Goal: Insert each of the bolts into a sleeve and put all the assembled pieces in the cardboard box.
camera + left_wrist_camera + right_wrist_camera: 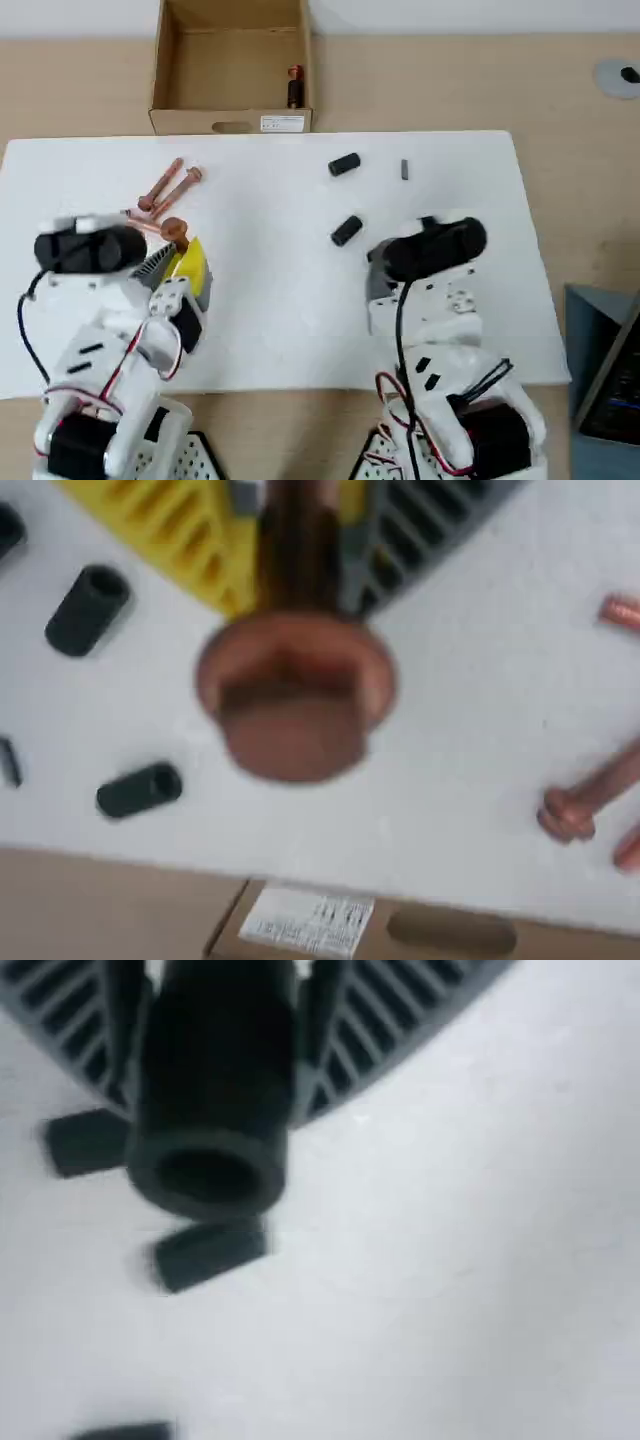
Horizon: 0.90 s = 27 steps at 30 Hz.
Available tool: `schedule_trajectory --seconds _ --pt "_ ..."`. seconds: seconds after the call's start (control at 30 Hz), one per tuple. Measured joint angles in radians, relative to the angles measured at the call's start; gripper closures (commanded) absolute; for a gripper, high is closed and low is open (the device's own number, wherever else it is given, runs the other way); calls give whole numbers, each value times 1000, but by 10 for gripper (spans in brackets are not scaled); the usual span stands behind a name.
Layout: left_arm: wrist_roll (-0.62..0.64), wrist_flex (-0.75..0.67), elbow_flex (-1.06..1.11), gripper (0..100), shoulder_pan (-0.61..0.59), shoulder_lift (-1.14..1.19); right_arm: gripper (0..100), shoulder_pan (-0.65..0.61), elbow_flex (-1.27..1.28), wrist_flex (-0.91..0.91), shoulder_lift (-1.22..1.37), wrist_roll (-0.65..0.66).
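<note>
Bolts and sleeves alike look small, rigid and light. Neither should deform under a pinch, but both are smooth and round, so I judge them apt to roll or swivel if taken off-centre.

The left gripper (295,580) is pinched on the shank of one copper-coloured bolt (295,695) over the left side of the white mat (300,330). The bolt's wide head juts out past the yellow and grey jaws. A hold across the shank seems right, since the head is too shallow to clamp.

The right gripper (215,1070) is clamped across the round wall of a black sleeve (210,1110) over the right half of the mat, with the open bore facing outward. Holding the sleeve by its sides leaves the hole clear to receive a shank. Lining up the two axes will probably be the delicate part, as a slight tilt could jam the bolt at the rim.

Three loose bolts (170,187) lie just beyond the left gripper. Two spare sleeves (344,164) (347,230) lie nearer the middle of the mat.

The cardboard box (160,70) stands past the mat's far edge. One assembled piece (294,87) lies in it against the right wall.
</note>
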Motion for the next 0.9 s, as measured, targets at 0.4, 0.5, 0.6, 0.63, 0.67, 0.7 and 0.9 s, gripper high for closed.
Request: schedule_trajectory --seconds 0.4,0.5,0.6,0.63,0.67,0.7,0.9 --pt "285 0 -5 995 0 -17 989 -267 144 -219 3 -3" --pt "290 0 -43 995 0 -17 989 -322 178 -249 3 -3" --pt "290 0 -77 995 0 -18 989 -385 199 -261 5 -3" --pt "295 0 -84 995 0 -20 989 -400 201 -261 5 -3" --pt "305 0 -91 995 2 -20 989 -413 203 -261 5 -3" --pt "318 0 -97 995 18 -20 989 -425 206 -262 5 -3" --pt "382 0 -104 995 144 -21 989 -485 207 -262 5 9"
